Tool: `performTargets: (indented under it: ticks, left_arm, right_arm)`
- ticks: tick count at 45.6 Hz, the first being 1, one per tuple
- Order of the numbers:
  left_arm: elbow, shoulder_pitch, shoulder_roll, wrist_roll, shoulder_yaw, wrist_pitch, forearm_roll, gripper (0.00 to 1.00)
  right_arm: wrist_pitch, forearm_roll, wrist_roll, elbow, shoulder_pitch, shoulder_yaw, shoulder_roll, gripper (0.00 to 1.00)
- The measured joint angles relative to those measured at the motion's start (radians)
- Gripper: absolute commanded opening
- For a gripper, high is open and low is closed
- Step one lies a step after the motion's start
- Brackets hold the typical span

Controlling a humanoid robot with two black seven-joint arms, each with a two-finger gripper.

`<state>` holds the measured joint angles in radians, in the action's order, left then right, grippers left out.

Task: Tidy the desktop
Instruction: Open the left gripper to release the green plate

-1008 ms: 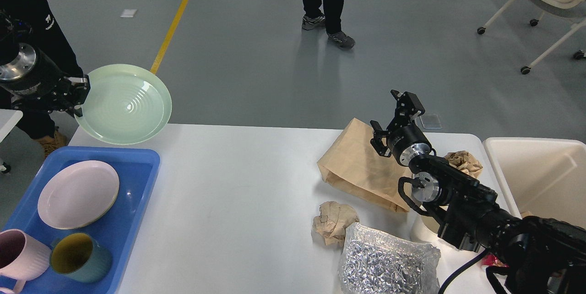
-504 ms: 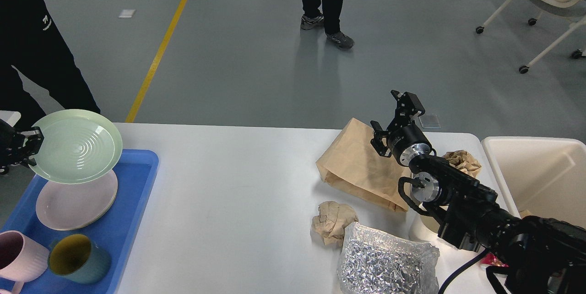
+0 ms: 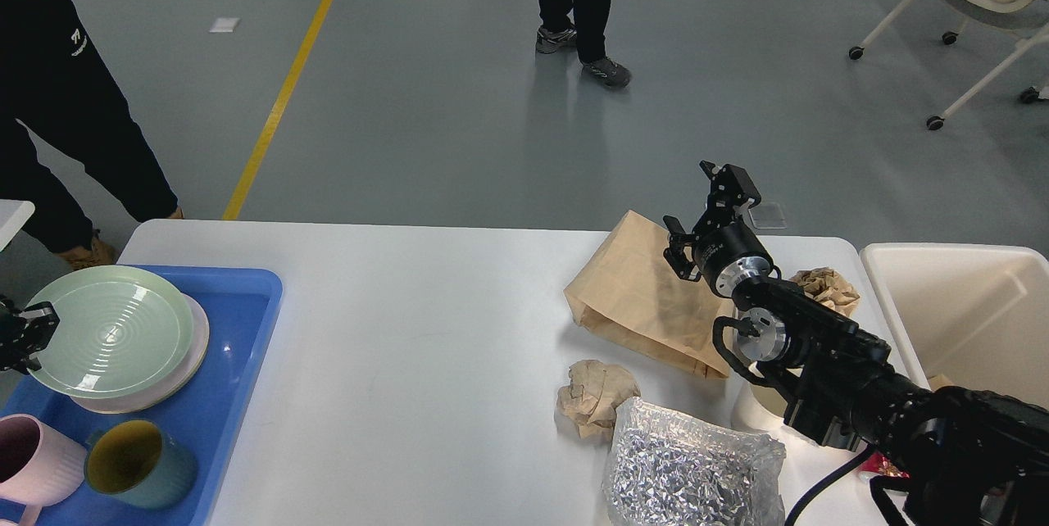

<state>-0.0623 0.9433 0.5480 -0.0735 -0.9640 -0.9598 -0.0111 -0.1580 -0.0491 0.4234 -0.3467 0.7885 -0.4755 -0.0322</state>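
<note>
The white desktop point(image 3: 410, 329) fills the middle of the head view. My left gripper point(image 3: 23, 335), at the left edge, is shut on the rim of a pale green plate point(image 3: 111, 329). The plate lies level right over a pink plate point(image 3: 176, 370) in the blue tray point(image 3: 238, 346); I cannot tell whether they touch. My right gripper point(image 3: 698, 204) is open and empty above the far end of a flat brown paper bag point(image 3: 635, 297). A crumpled paper ball point(image 3: 597, 395) and a silver foil bag point(image 3: 688, 469) lie near the front right.
A pink mug point(image 3: 33, 460) and a teal mug point(image 3: 139, 464) stand in the tray's near end. Another crumpled paper point(image 3: 829, 287) lies beside the cream bin point(image 3: 967, 313) at the right. People stand on the floor beyond the table.
My left gripper has carried the green plate down and to the left, from above the table's far left corner to over the pink plate in the tray. The right arm has not moved.
</note>
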Motion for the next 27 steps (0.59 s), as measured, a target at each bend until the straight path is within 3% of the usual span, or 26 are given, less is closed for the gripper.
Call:
performTargets:
  ticks: [5, 12, 27]
  left_arm:
    - [-0.001, -0.002, -0.001, 0.0, 0.002, 0.0, 0.0, 0.0]
    - [-0.001, -0.003, -0.014, -0.002, 0.002, 0.0, -0.001, 0.09]
    - [-0.001, -0.018, -0.041, -0.005, 0.001, 0.028, 0.004, 0.61]
  right_arm:
    - [0.0, 0.0, 0.0, 0.0, 0.0, 0.0, 0.0, 1.0]
    - [0.0, 0.0, 0.0, 0.0, 0.0, 0.0, 0.0, 1.0]
    - [0.0, 0.0, 0.0, 0.0, 0.0, 0.0, 0.0, 1.0]
